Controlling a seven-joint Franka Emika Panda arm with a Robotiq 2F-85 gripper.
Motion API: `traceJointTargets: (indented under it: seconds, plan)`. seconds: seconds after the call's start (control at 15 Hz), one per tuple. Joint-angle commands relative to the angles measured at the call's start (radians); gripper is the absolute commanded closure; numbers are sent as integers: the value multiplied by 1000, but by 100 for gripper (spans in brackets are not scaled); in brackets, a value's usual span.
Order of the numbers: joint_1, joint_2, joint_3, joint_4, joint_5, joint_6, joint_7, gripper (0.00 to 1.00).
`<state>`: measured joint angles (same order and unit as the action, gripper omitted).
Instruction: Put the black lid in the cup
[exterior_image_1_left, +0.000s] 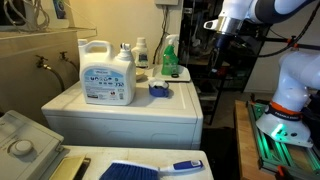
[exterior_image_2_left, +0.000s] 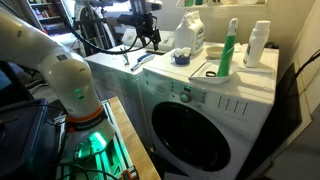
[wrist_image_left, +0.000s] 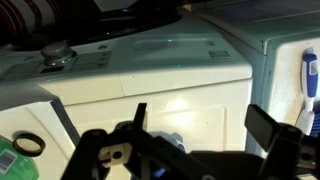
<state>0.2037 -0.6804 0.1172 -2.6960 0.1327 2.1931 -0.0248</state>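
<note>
Hung well apart from the desk (exterior_image_2_left: 246, 76) with fingers (wrist_image_left: 140, 118) spread, gripping nothing | spotted black lid (exterior_image_2_left: 207, 71) flat, just beside green spray bottle (exterior_image_2_left: 228, 50), beyond blue cup (exterior_image_2_left: 181, 57) as reckoned from gripper (exterior_image_2_left: 149, 34) | could not make out lid's long axis or cup's inside: too small, dim.
</note>
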Motion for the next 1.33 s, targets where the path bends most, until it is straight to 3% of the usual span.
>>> traceJointTargets:
  seconds: [0.0, 0.07, 0.13, 0.47, 0.6, 0.8, 0.87, 0.93, 1.2, 1.27]
  plan:
    - [1, 0, -1, 2, -1, -3, 1, 0]
    - [1, 0, -1, 2, -1, -3, 1, 0]
    - [-62, 46, 57, 23, -40, 11, 134, 0]
    - [-234, 303, 126, 84, -185, 335, 369, 0]
    - [-330, 393, 166, 114, -303, 427, 510, 0]
    - [-446, 464, 176, 150, -501, 451, 722, 0]
    - [-450, 479, 161, 172, -533, 415, 784, 0]
    - [-377, 444, 119, 135, -475, 437, 683, 0]
    - [-398, 481, 106, 168, -522, 432, 759, 0]
    - [-444, 503, 142, 209, -616, 358, 937, 0]
